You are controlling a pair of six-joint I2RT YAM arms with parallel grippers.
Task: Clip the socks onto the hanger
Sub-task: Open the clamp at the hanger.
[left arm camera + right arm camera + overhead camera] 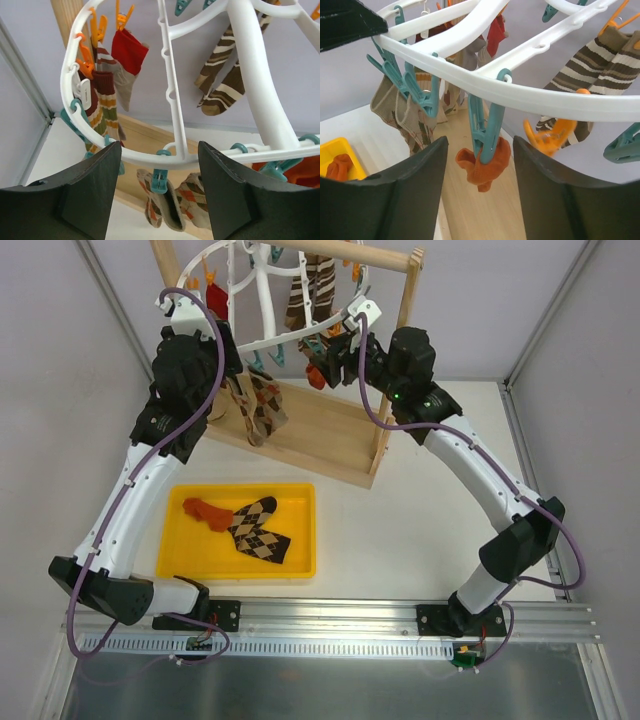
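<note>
My right fingers [395, 200] are standing apart, clamping nothing. In the gap beyond them one orange sock [485, 167] is hanging bunched from a teal peg [487, 127] on the white rim of the hanger [535, 97]. I cannot tell whether the sock is brushing either finger.

My left fingers [85, 200] are standing apart too, holding nothing, and the hanger's rim is crossing the gap just past their tips. Below that rim, argyle socks [165, 205] are dangling from more teal pegs.

Moving outward, the hanger is hanging under the top bar of the wooden stand [310, 445], whose flat base is sitting toward the far side of the white bench [420, 510]. The second orange sock [203, 510] is lying in the yellow tray [300, 570], right against a loose argyle sock [262, 532]. The tray is resting on the near left part of the bench, beside my left arm.

Pale grey walls [60, 360] are closing in the bench on the left, right and far sides. A grooved metal rail [330, 618] is running along the near edge, carrying both arm bases.
</note>
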